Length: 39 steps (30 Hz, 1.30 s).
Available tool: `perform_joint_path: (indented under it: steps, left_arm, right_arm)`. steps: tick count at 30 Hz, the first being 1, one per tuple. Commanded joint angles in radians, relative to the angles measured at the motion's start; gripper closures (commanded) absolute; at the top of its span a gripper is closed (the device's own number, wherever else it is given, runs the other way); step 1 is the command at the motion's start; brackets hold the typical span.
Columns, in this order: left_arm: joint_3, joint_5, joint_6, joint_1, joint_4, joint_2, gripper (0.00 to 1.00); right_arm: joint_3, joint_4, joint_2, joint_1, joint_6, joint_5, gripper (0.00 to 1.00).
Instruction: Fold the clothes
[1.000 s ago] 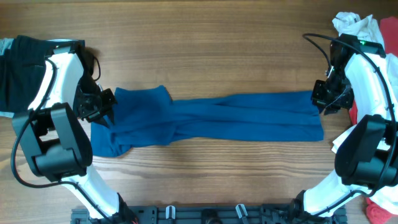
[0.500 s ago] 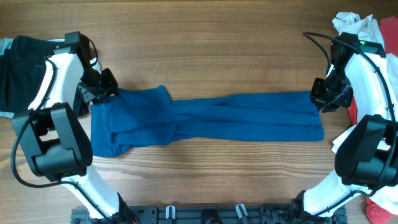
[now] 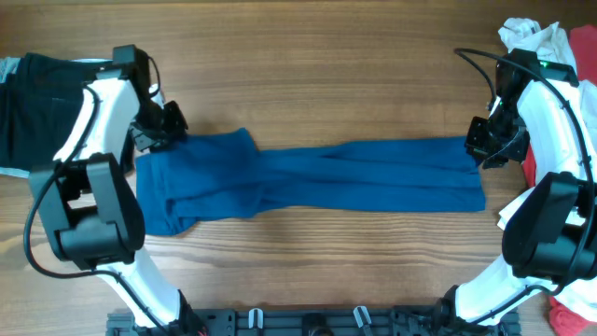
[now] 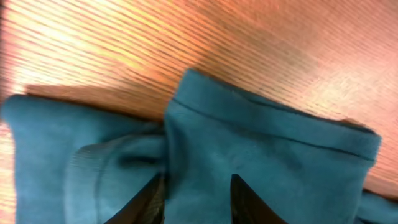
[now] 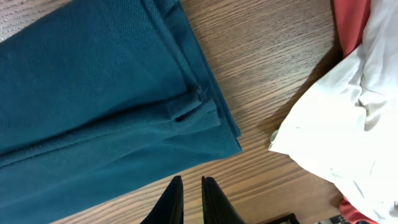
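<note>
The deep-blue shirt [image 3: 326, 177] lies folded into a long band across the table. My left gripper [image 3: 175, 129] is at its upper-left corner. In the left wrist view the left gripper [image 4: 196, 190] is open, with its fingers spread just above the blue fabric [image 4: 273, 162] and holding nothing. My right gripper [image 3: 478, 149] is at the shirt's right end. In the right wrist view the right gripper [image 5: 191, 198] is shut and empty over bare wood, just off the shirt's folded edge [image 5: 93, 93].
A black garment [image 3: 28, 103] lies at the far left. White [image 3: 530, 37] and red [image 3: 583, 47] garments are piled at the right edge, with more red [image 3: 569, 317] at the lower right. The white cloth [image 5: 336, 137] lies close beside my right gripper.
My left gripper has moved up and a little right along the shirt's left end to its upper corner. The right arm and the shirt have not moved.
</note>
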<state>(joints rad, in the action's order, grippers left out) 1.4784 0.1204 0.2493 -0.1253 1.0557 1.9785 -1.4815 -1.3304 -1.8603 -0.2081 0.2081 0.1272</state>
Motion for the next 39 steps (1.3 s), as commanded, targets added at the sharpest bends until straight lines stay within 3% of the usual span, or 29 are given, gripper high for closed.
perform_joint_path:
  steps: [1, 10, 17, 23, 28, 34, 39]
  left_arm:
    - [-0.082, -0.052, 0.006, 0.018, -0.033, 0.021, 0.67]
    - [-0.088, -0.081, 0.005, 0.018, -0.051, 0.021, 0.7]
    - [-0.088, -0.081, 0.006, 0.018, -0.079, 0.021, 0.96]
    - [-0.048, 0.015, -0.009, 0.018, 0.01, -0.021, 0.96]
    - [-0.031, 0.092, -0.01, 0.018, 0.106, -0.181, 0.96]
    - [-0.037, -0.01, -0.006, 0.018, 0.282, -0.258, 0.96]
    - [-0.087, -0.104, 0.035, 0.018, 0.33, -0.258, 0.96]
  right_arm:
    - [0.005, -0.002, 0.018, -0.002, -0.007, -0.017, 0.89]
    - [0.005, -0.008, 0.018, -0.002, -0.007, -0.016, 0.89]
    - [0.005, -0.009, 0.018, -0.002, -0.007, -0.016, 0.89]
    - [0.005, -0.005, 0.018, -0.002, -0.007, -0.016, 0.89]
    - [0.005, -0.005, 0.018, -0.002, -0.007, -0.016, 0.89]
    - [0.005, -0.008, 0.018, -0.002, -0.007, -0.016, 0.89]
    - [0.005, -0.01, 0.018, -0.002, -0.007, -0.016, 0.89]
